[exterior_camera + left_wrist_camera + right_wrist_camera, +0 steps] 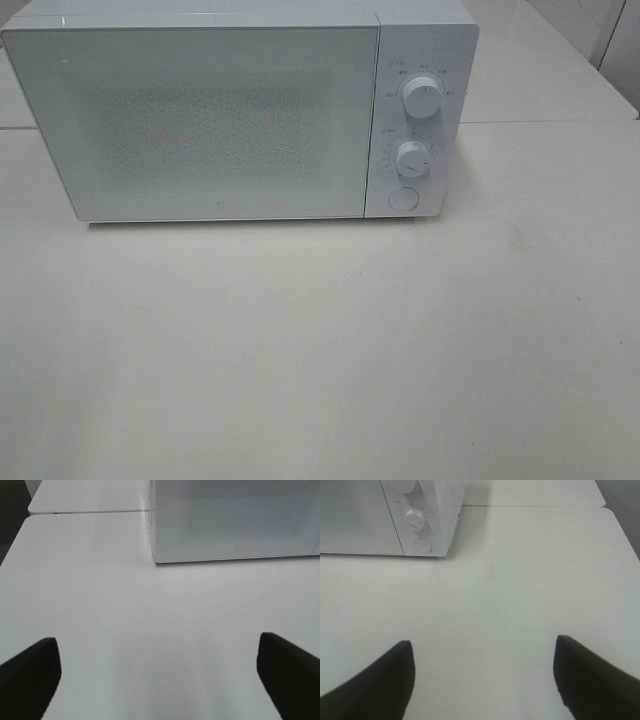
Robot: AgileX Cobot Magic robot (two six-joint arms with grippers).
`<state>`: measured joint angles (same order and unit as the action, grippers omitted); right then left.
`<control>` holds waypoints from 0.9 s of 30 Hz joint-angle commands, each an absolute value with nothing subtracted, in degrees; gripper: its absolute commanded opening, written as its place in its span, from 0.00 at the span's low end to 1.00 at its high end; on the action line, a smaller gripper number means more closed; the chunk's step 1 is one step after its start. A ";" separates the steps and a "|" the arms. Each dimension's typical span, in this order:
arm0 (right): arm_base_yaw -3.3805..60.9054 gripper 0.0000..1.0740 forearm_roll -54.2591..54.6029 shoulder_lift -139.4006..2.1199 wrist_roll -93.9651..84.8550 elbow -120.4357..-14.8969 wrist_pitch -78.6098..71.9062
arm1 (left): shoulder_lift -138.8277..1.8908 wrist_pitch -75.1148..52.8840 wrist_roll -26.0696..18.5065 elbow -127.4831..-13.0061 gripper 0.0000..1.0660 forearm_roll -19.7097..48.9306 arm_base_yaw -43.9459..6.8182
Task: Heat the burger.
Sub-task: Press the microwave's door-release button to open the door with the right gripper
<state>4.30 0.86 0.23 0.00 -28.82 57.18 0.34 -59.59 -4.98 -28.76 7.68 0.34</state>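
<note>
The burger is out of view in every frame. A white microwave [220, 115] stands at the back of the table with its door shut; its frosted door hides the inside. My left gripper [159, 672] hovers over bare table off the microwave's left front corner, open, nothing between its dark fingers [30, 672]. My right gripper [482, 677] is open too, over bare table in front of and to the right of the microwave's [385, 517] control panel, with nothing in it. Neither arm shows in the high view.
The microwave's right panel carries two round knobs [422, 97] [411, 158] and a round button [402, 198]. The white table [320, 350] stretches in front of it; a seam [90, 512] to a second table runs behind. The table's left edge [622, 527] drops to dark floor.
</note>
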 commanded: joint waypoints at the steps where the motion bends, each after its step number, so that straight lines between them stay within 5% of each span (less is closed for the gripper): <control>1: 3.90 0.70 1.03 1.72 0.00 -28.71 57.24 | 1.38 -58.96 -4.70 -28.53 0.94 8.02 0.57; 27: 3.90 0.70 1.03 1.72 0.00 -28.71 57.24 | 1.38 -58.96 -4.70 -28.53 0.94 8.02 0.57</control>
